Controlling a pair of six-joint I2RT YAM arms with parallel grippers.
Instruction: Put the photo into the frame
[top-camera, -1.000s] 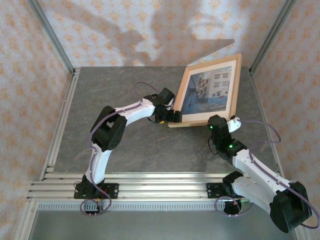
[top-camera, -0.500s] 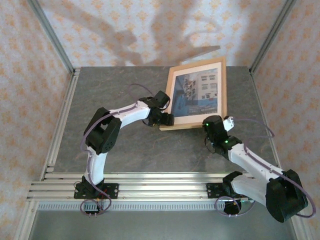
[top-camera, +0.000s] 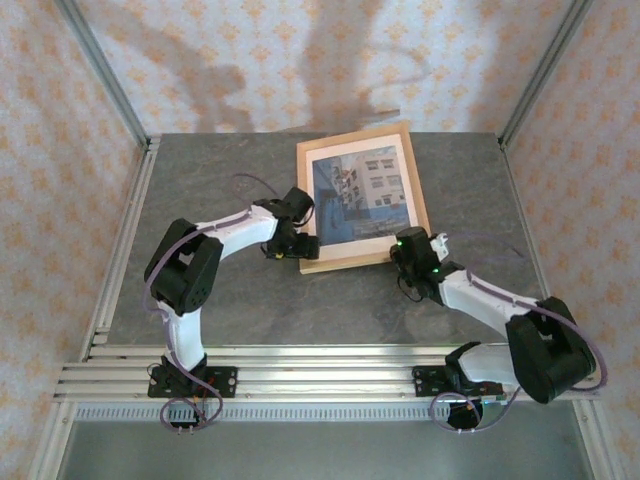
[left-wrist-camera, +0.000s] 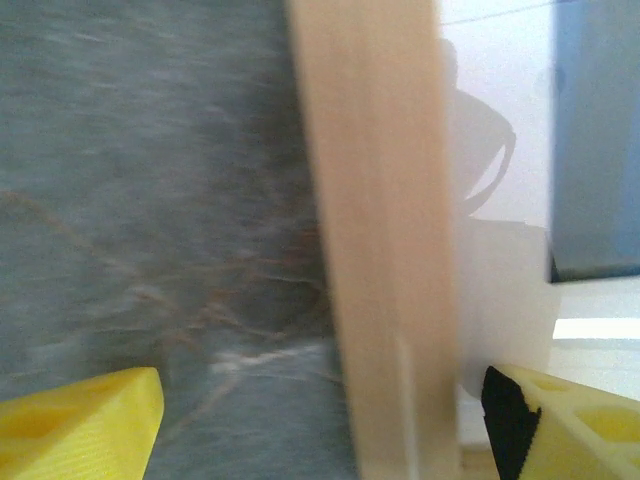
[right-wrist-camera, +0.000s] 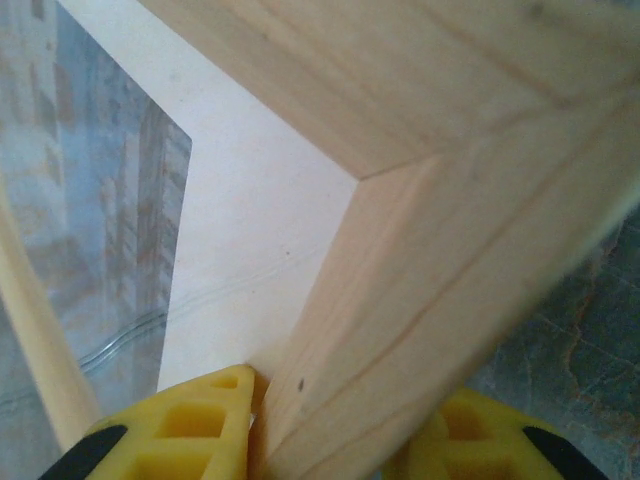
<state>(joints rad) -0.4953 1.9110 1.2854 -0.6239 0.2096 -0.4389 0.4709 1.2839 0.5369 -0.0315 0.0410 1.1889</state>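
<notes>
Two end effectors sit at the near edge of the frame (top-camera: 345, 262), which lies toward the rear right of the grey tabletop (top-camera: 220, 170). In the top view the left end effector (top-camera: 293, 243) is at the frame's near left corner and the right end effector (top-camera: 405, 247) is at its near right corner.

The left wrist view shows the left fingers (left-wrist-camera: 80, 420) spread wide. They straddle the wooden rail: one finger lies over the tabletop, clear of the wood, and the other is over the glazed side.

The right wrist view shows the right fingers (right-wrist-camera: 190, 430) pressed against both faces of the rail beside the mitred corner, pinching the frame.

The photo (top-camera: 362, 188), showing a white building and blue tones, sits inside the frame with a pale border around it. The views do not show whether the frame lies flat or is partly lifted.
</notes>
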